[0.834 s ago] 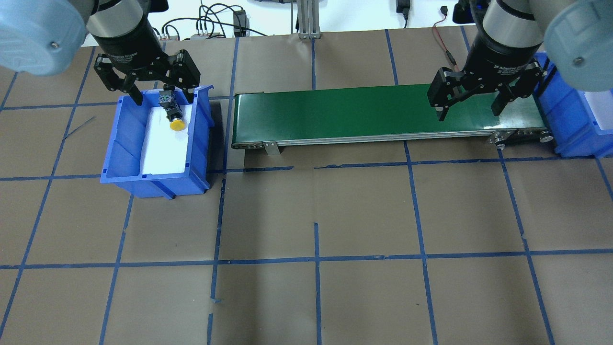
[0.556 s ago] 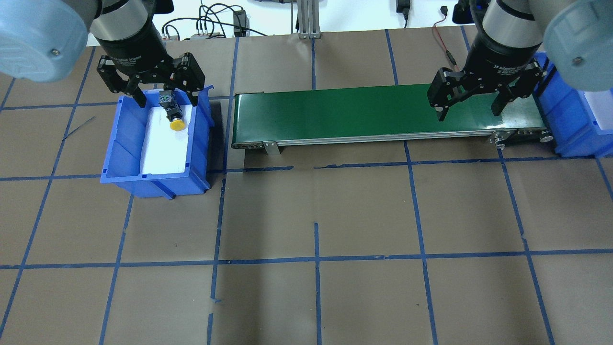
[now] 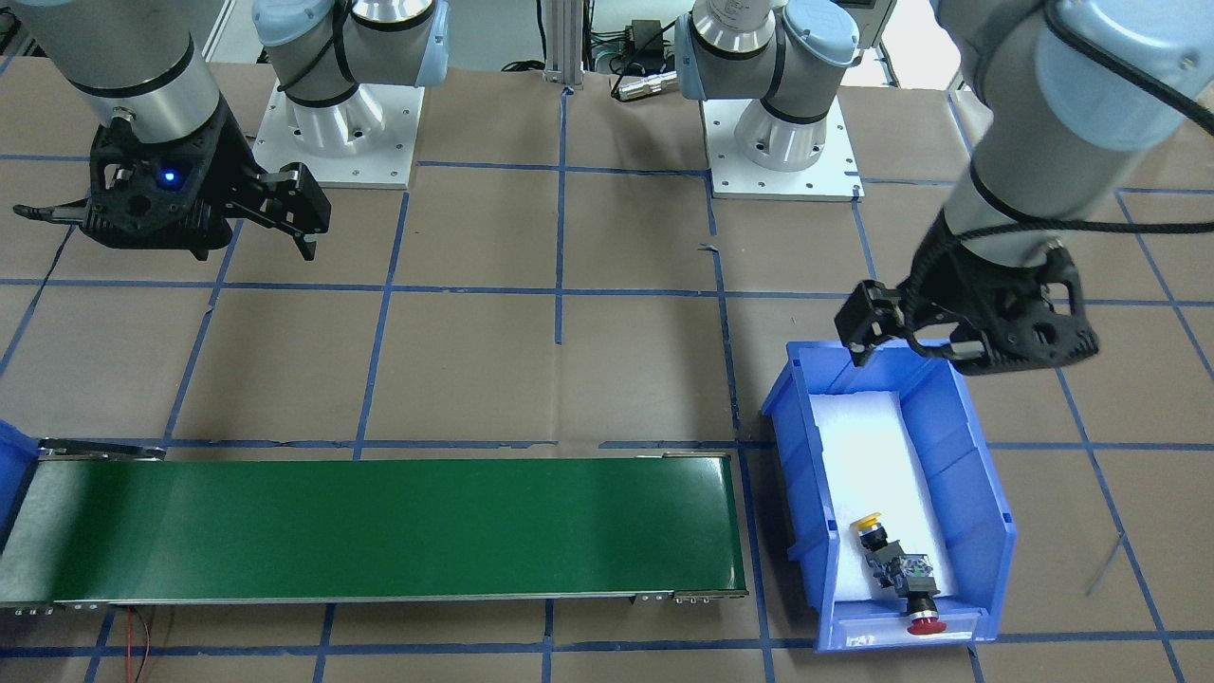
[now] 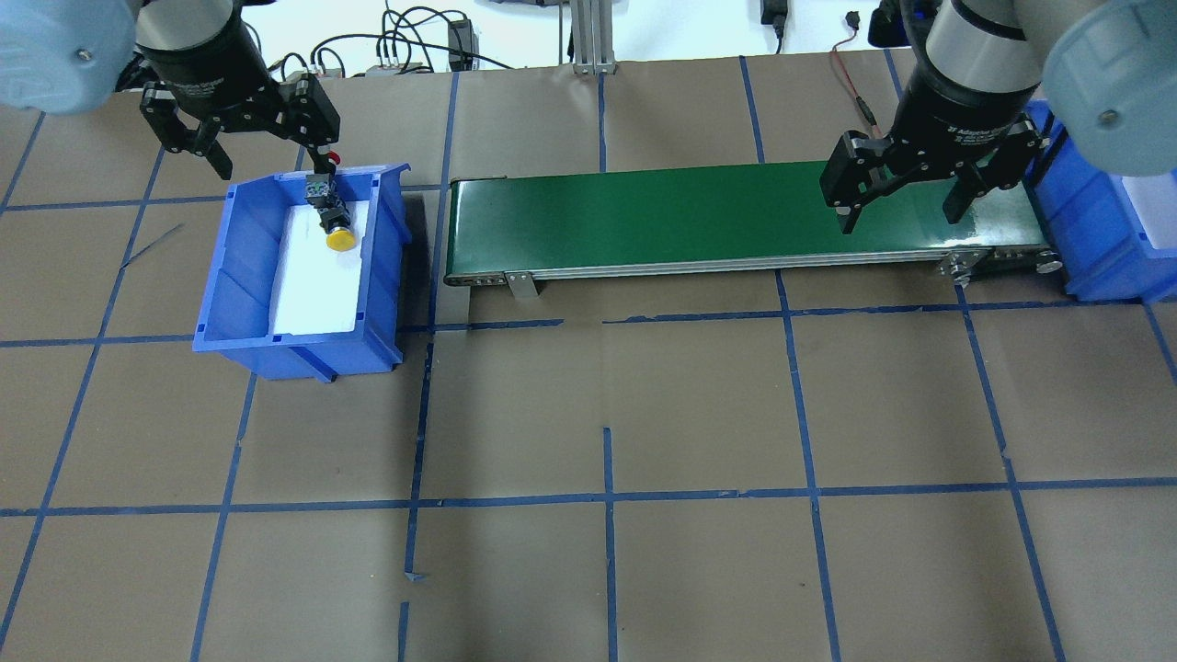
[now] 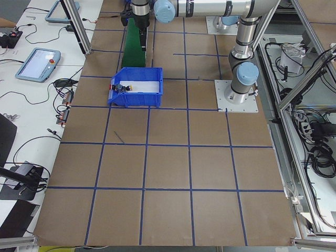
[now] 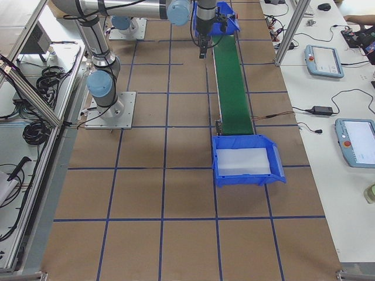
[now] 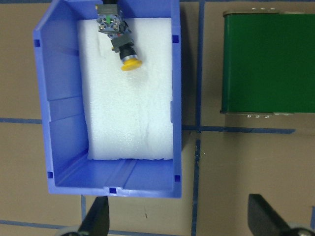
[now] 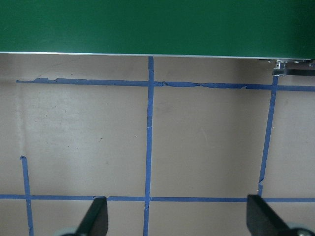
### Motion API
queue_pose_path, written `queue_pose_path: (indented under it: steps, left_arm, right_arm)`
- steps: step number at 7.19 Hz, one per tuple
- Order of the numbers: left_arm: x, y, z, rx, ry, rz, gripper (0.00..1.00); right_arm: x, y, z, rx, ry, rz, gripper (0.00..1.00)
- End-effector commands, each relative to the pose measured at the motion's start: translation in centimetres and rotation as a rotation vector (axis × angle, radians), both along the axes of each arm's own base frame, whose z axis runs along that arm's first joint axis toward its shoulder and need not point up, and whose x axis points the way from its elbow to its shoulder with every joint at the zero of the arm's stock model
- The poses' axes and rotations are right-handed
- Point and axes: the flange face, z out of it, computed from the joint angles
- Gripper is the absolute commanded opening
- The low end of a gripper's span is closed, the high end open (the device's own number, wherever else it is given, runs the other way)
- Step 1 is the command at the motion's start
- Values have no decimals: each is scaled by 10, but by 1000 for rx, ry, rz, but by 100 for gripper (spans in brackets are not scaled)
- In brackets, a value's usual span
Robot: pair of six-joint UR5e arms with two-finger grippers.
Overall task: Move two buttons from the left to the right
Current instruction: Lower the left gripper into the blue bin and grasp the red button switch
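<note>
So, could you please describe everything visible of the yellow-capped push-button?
The yellow-capped push-button lies on its side on the white foam liner of the blue plastic bin, at the end farthest from the robot. It has a yellow cap, black neck and grey-black base, which appears to touch the base of the red-capped push-button. Nothing grips it.

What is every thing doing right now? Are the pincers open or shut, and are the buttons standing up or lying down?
left pincer, open, holding nothing
right pincer, open, holding nothing
yellow button, lying on its side
red button, lying on its side, base to base with the yellow one
left bin, holds both buttons
right bin, only white padding inside
conveyor belt, cannot tell if running
</note>
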Motion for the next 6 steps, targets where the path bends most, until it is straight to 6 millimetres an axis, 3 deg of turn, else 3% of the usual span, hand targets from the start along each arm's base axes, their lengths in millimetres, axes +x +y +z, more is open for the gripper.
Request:
queue_pose_path:
  steps: [1, 2, 4, 6]
  left_arm:
    - [38, -70, -32, -7, -4, 45, 100]
    - [42, -101, -44, -25, 0, 47, 100]
    - [46, -143, -97, -64, 36, 45, 100]
    - [41, -151, -124, -54, 101, -39, 100]
  right_arm:
    - [0, 0, 0, 0, 0, 0, 100]
    - [0, 0, -1, 2, 0, 0, 100]
    - [0, 0, -1, 0, 0, 0, 100]
    - [0, 0, -1, 0, 0, 2, 100]
